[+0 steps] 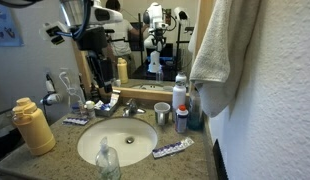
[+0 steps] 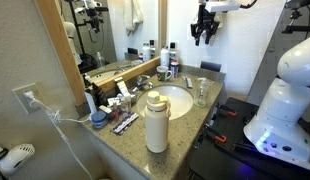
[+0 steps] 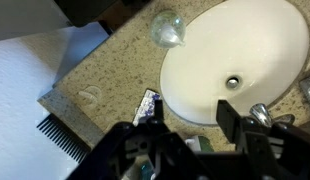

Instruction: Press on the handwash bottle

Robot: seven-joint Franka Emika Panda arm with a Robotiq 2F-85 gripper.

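The handwash bottle [image 1: 107,160] is a small clear bottle with a narrow pump head. It stands at the front rim of the sink, and shows in both exterior views [image 2: 201,93]. In the wrist view it lies at the top [image 3: 167,28], far from the fingers. My gripper [image 2: 203,25] hangs high above the far end of the counter. It is open and empty [image 3: 187,115], well away from the bottle. In an exterior view I see it also as a mirror reflection [image 1: 155,45].
A white oval sink [image 3: 225,50] with a faucet [image 1: 130,108] fills the counter's middle. A large yellow bottle [image 2: 157,122] stands at one end. A white can with a red top [image 1: 179,95], a cup and a tube [image 3: 147,105] are at the other. A towel [image 1: 220,45] hangs there.
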